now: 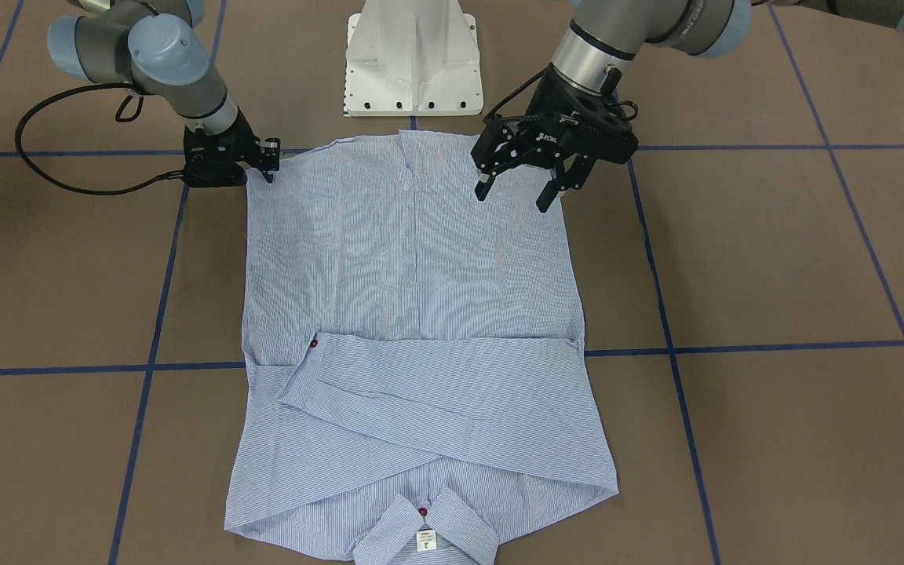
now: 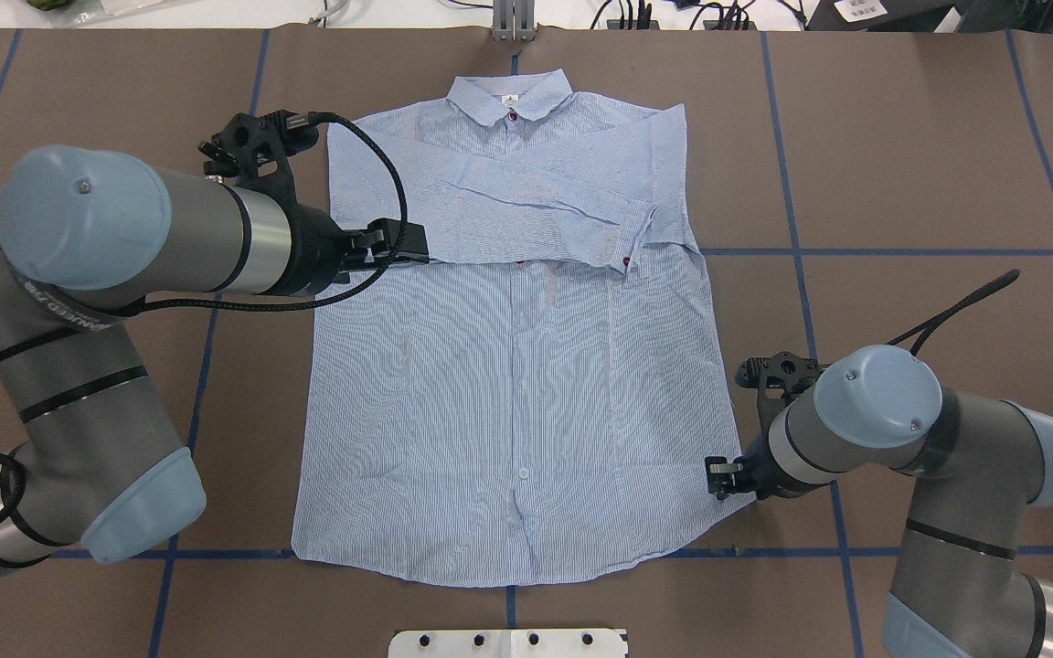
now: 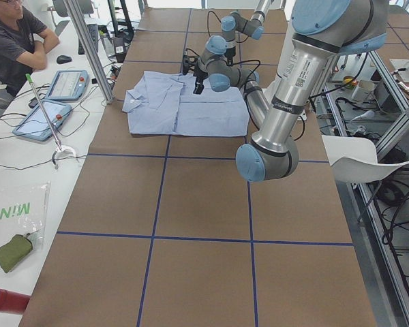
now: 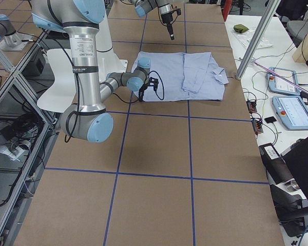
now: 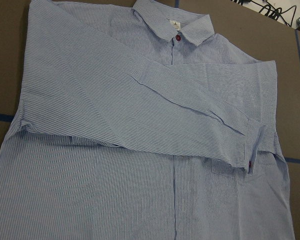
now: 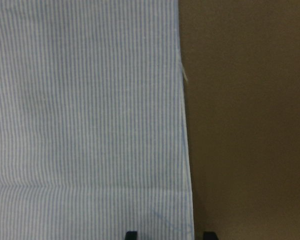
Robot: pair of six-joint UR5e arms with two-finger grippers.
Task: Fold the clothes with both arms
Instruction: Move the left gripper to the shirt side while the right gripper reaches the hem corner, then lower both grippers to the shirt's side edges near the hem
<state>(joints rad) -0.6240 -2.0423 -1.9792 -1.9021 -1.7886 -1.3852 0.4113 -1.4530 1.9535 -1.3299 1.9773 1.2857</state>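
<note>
Right gripper [image 1: 270, 166] low at near-right hem corner of striped shirt [image 1: 413, 267], fingers apart; left gripper [image 1: 516, 192] high over left side, also spread

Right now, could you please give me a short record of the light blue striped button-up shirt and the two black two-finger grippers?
garment: light blue striped button-up shirt, flat, front up, on the brown table
folds: both sleeves crossed over the chest
orientation: collar away from the robot
left arm: black left gripper open, raised above the shirt, holding nothing
right arm: black right gripper open, low at the hem corner, straddling the side edge
</note>
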